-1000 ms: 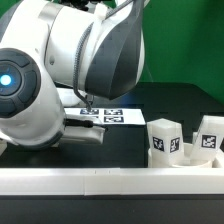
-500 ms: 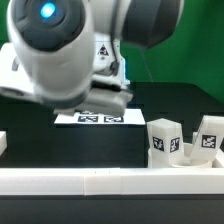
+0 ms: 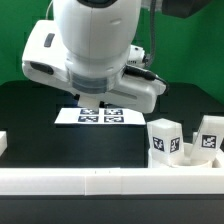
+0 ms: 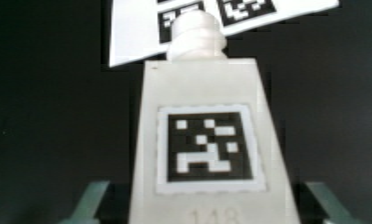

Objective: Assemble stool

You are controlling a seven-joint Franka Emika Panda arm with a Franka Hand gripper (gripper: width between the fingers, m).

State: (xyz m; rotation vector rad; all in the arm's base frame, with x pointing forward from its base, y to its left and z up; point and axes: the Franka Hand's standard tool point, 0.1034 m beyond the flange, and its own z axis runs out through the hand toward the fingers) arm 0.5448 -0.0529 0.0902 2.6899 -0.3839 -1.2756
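In the wrist view my gripper (image 4: 209, 206) is shut on a white stool leg (image 4: 204, 110). The leg is blocky, carries a black-and-white tag and ends in a threaded peg that points toward the marker board (image 4: 165, 25). One finger (image 4: 98, 203) shows on each side of the leg's base. Two more tagged legs (image 3: 165, 140) (image 3: 210, 138) stand upright at the exterior view's right. The arm's white body (image 3: 90, 55) fills the middle of that view and hides much of the fingers and most of the held leg there. The white seat shows under the two standing legs.
The marker board (image 3: 98, 116) lies flat on the black table behind the arm. A long white border rail (image 3: 110, 182) runs along the front edge. A small white piece (image 3: 3, 143) shows at the exterior view's far left edge.
The arm has swung and turned, its bulk shifting from the exterior view's left to the middle and upward. The two standing legs and the marker board have not moved.
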